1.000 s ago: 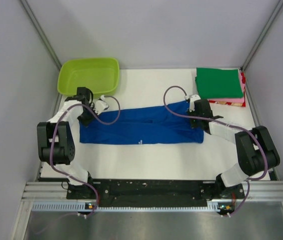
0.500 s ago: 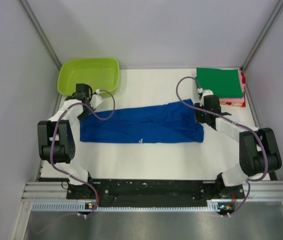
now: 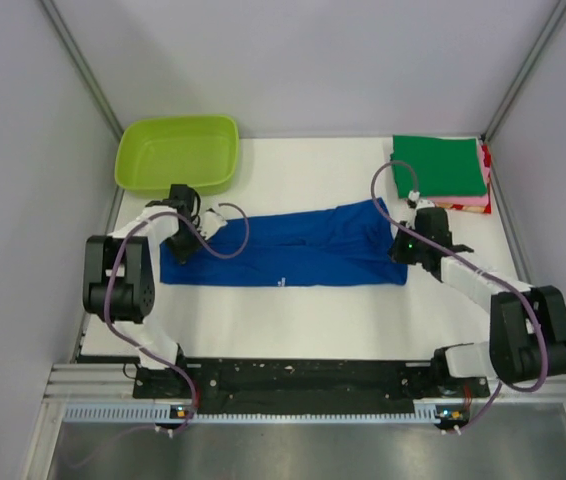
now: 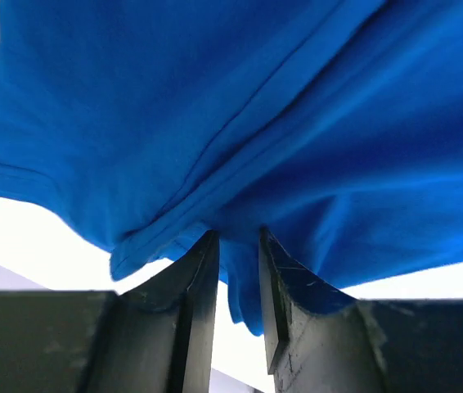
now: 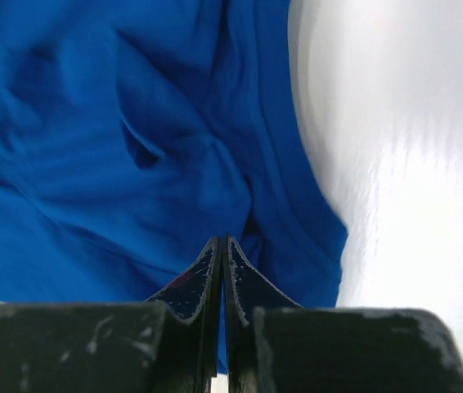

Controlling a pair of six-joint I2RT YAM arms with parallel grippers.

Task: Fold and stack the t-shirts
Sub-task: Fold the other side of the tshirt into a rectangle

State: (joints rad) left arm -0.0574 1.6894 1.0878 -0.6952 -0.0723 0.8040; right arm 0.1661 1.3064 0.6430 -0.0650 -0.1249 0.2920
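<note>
Both arms have shifted along the blue t-shirt (image 3: 283, 250); left gripper (image 4: 237, 241) and right gripper (image 5: 222, 242) hover over its 2 ends, so pinch them first, then lift evenly.

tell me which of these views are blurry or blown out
Top external view: sharp and evenly lit, no glare on the royal-blue cloth t-shirt. Left wrist view: the shirt is too close to be crisp, the background behind it blown out to white, the left gripper dark. Right wrist view: the white table surface is smeared and glary; the right gripper is sharp.
</note>
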